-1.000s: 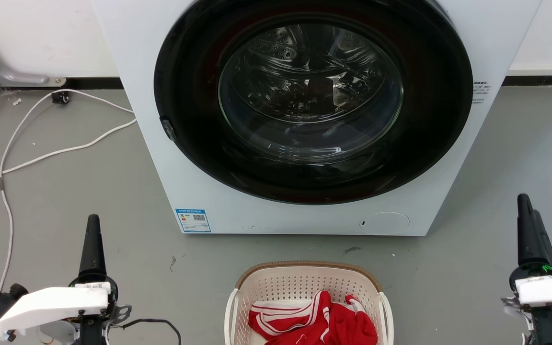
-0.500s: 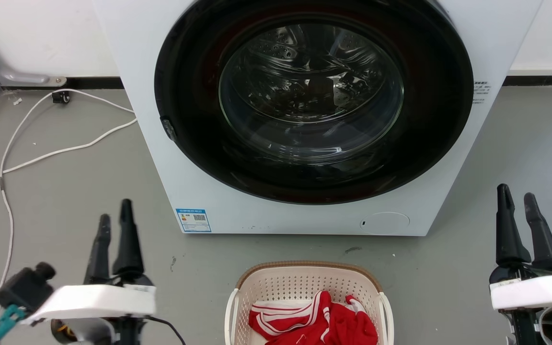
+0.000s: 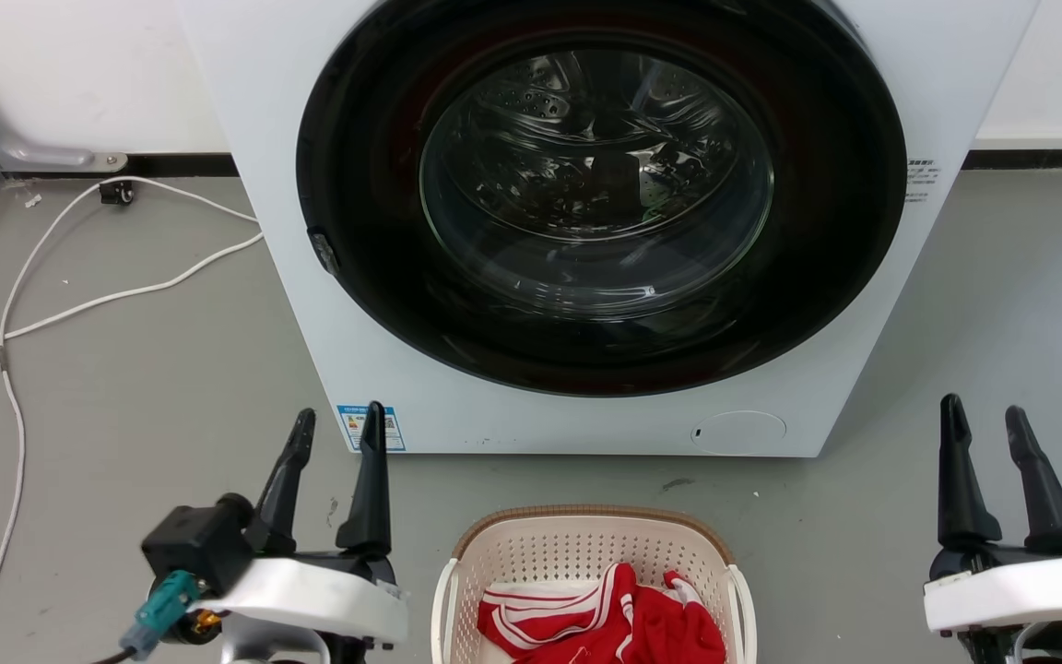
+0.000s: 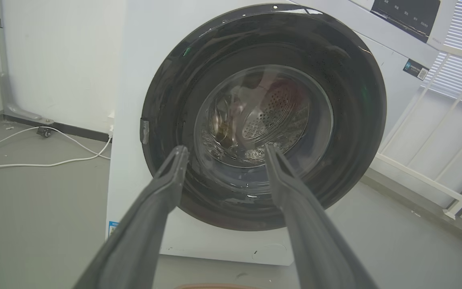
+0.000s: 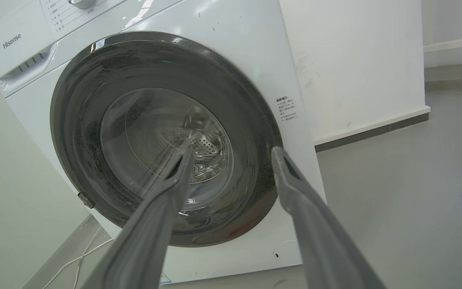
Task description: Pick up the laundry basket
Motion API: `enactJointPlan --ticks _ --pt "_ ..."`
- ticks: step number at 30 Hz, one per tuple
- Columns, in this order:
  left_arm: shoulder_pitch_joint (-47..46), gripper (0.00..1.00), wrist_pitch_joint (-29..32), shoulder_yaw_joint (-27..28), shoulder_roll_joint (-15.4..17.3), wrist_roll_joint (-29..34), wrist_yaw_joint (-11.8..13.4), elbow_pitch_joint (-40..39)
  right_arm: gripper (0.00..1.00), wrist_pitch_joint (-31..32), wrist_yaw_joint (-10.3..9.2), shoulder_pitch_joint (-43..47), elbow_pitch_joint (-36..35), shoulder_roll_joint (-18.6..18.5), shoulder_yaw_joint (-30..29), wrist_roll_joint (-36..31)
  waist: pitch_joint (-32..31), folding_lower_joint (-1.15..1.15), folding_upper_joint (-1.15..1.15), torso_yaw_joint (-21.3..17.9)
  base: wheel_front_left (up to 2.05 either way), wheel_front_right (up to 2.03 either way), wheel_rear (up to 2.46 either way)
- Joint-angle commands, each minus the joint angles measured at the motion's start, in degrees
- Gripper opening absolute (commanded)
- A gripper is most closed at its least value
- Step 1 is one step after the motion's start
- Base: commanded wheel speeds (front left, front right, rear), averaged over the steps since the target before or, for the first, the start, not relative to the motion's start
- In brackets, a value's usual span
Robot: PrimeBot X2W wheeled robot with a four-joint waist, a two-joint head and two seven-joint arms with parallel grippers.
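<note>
Left end effector nearer laundry basket

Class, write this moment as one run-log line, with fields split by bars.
laundry basket: on floor, ungrasped, red garment inside | left pincer: open, empty, left of basket | right pincer: open, empty | washing machine: behind basket

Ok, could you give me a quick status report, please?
Left claw open, empty. Right claw open, empty. Cream perforated plastic laundry basket on grey floor, untouched, red-and-white cloth inside. Nothing blocking.
</note>
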Motion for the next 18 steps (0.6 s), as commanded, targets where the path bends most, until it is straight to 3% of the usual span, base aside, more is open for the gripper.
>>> enactJointPlan --ticks 1,18 --pt "0.18 1.0 -0.67 -1.53 1.16 2.01 0.84 0.15 1.0 -0.65 0.0 0.26 0.27 -0.18 -0.13 -2.37 -0.1 0.0 0.0 0.0 0.0 0.0 0.0" --pt "0.03 1.0 -2.93 -8.56 4.69 9.36 4.2 4.1 1.0 -1.89 0.0 1.46 2.73 -0.17 -0.17 -9.77 -0.56 0.0 0.0 -0.3 0.0 0.0 0.0"
